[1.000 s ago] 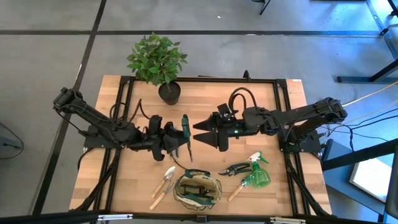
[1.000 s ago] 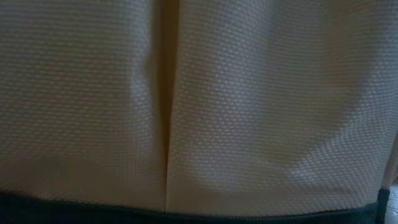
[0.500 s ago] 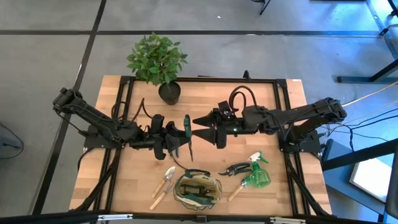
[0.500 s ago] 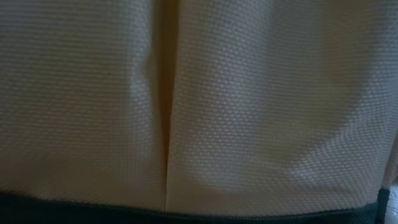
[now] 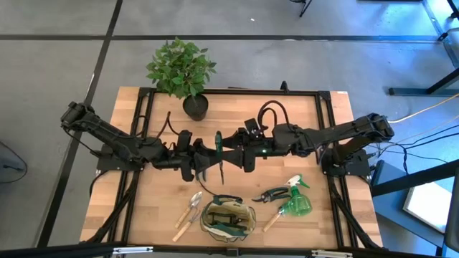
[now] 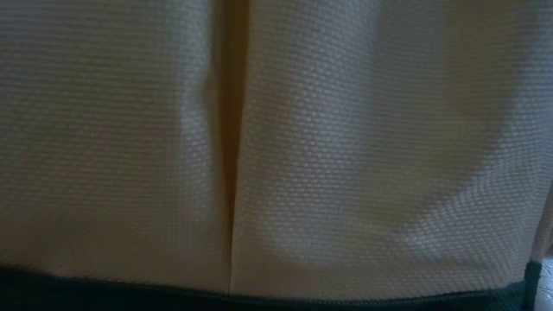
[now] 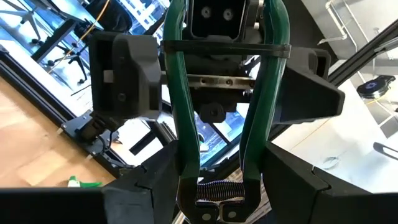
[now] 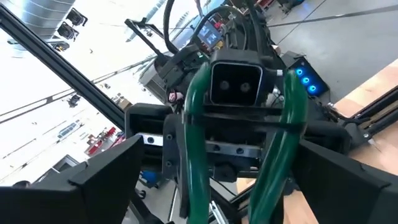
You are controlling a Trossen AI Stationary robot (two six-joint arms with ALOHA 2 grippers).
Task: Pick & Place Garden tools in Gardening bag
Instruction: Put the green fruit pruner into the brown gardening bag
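Note:
My left gripper (image 5: 212, 159) is shut on green-handled pruners (image 5: 218, 147), held above the table's middle. Their handles point toward the far edge and the dark blades (image 5: 221, 173) toward the near edge. My right gripper (image 5: 229, 152) is open. Its fingers (image 7: 124, 74) stand on either side of the two green handles (image 8: 198, 130) and I see no touch. The olive and tan bag (image 5: 228, 218) stands at the near edge. Wooden-handled tools (image 5: 188, 212), dark pruners (image 5: 269, 194) and a green spray bottle (image 5: 295, 204) lie beside it. My left gripper pinches the pruners between its two fingers (image 7: 146, 186) at the spring end of the handles (image 7: 217, 190), next to the pivot. The fingers come level from the table's left and lie across the tool. The pruners are lifted clear of the table.
A leafy plant in a black pot (image 5: 193, 106) stands at the far edge. The bag's tan fabric (image 6: 276, 147) fills the low view. A black frame rail (image 5: 150, 107) runs round the tabletop. There is bare wood between the arms and the tools at the near edge.
My right gripper has gone toward the table's left, up to the held pruners, and its open fingers now flank the green handles. My left gripper has shifted a little toward the right with the pruners, which stay lifted.

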